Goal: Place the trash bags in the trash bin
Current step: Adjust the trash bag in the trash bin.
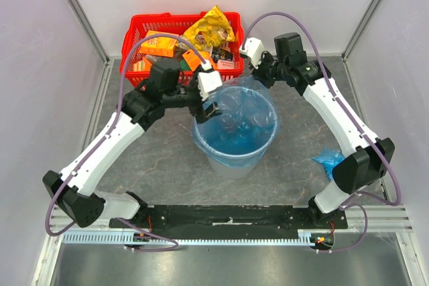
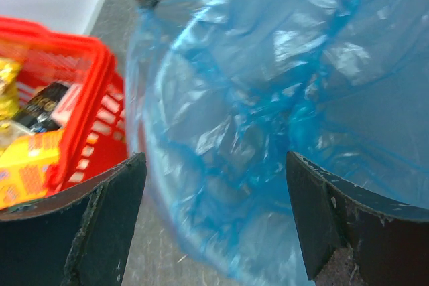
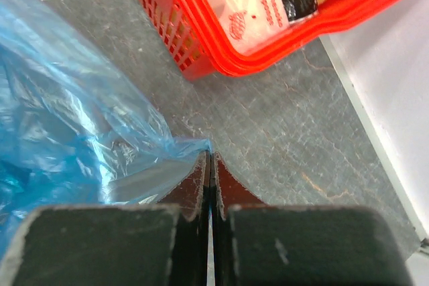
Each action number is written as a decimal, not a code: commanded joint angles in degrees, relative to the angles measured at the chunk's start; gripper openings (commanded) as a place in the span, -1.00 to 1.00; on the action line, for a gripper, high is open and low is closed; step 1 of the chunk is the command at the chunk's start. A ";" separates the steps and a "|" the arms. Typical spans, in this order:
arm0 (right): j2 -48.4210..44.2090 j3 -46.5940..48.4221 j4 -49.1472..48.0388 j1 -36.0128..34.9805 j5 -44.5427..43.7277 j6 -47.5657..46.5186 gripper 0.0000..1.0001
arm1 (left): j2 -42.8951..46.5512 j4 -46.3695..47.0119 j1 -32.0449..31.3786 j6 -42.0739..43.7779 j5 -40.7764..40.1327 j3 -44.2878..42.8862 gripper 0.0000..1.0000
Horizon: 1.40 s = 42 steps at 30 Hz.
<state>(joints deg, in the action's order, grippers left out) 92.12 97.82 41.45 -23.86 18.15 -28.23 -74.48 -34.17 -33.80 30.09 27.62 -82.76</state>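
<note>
Showing a grey marbled table [image 1: 167, 165] from above, with both arms reaching inward from its near edge. A red mesh basket [image 1: 131, 41] of packaged snacks stands against the far wall. Just in front of it is the trash bin [image 1: 231, 169], upright, round and light grey.

One trash bag [image 1: 234, 135] — translucent blue, wrinkled — lines the bin, its mouth folded out over the rim and its film slack inside.

Left gripper [image 1: 209, 110]: poised over the bin's far-left rim, jaws spread wide with nothing gripped between them; its wrist view looks down into the lined bin.

Right gripper [image 3: 210, 157]: high over the table at the bin's far-right side, jaws pressed together on a drawn-out corner of that bag's film.

A yellow snack packet [image 1: 211, 28] lies on top of the basket's load.

Smallest item — a second trash bag [image 1: 328, 162], crumpled into a blue bundle, lies on the table well apart from the bin, just beside the right arm's lower black joint.
</note>
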 commanded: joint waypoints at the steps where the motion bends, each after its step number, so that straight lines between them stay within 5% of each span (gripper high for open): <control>1: 1.75 2.02 -1.99 1.71 1.36 0.90 -1.00 | -3.30 0.51 -4.95 1.90 -1.33 -3.10 0.79; 18: 2.72 -2.90 -2.08 3.47 6.98 1.07 -0.89 | -18.24 -4.41 -13.22 7.97 -10.39 -8.64 0.78; 42: 3.60 -4.66 -2.34 4.08 9.71 1.95 -0.70 | -31.96 -3.10 -16.91 12.98 -13.73 -1.71 0.72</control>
<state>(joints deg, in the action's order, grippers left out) 95.55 93.38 40.73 -20.08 26.96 -26.74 -106.15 -38.24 -50.39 41.21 14.81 -85.84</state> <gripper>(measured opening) 0.153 0.862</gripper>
